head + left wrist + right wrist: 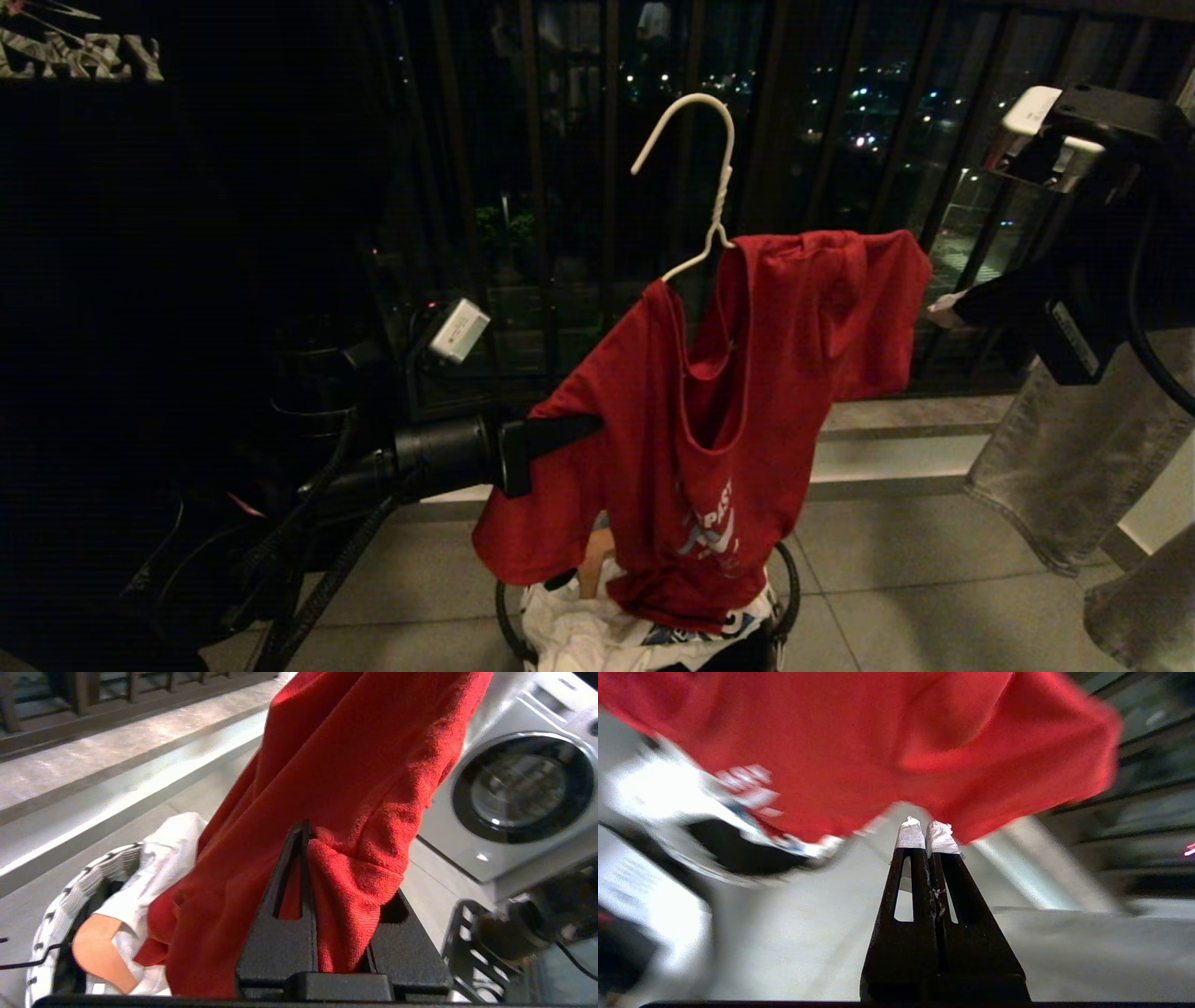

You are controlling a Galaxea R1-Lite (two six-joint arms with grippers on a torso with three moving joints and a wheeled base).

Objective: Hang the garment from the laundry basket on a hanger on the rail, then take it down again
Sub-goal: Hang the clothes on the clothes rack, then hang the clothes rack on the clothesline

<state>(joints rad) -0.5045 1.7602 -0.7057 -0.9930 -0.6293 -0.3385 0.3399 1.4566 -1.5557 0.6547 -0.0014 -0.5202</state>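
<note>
The garment (747, 392), a red T-shirt with white lettering, hangs partly threaded on the cream wire hanger (714, 187). The hanger's hook stands free in the air, and the rail is out of view. My left gripper (593, 427) reaches in from the left and is shut on a fold of the garment (355, 877), holding it above the laundry basket (792, 583). My right gripper (945, 308) is shut and empty. Its white-taped fingertips (909, 835) sit right beside the edge of the garment's far sleeve (1017, 788).
White clothing (588, 635) fills the basket, whose black-and-white rim (60, 905) shows in the left wrist view. Grey jeans (1074, 448) hang at the right. Dark window bars (560, 187) stand behind. A washing machine (523, 788) is close by on the tiled floor.
</note>
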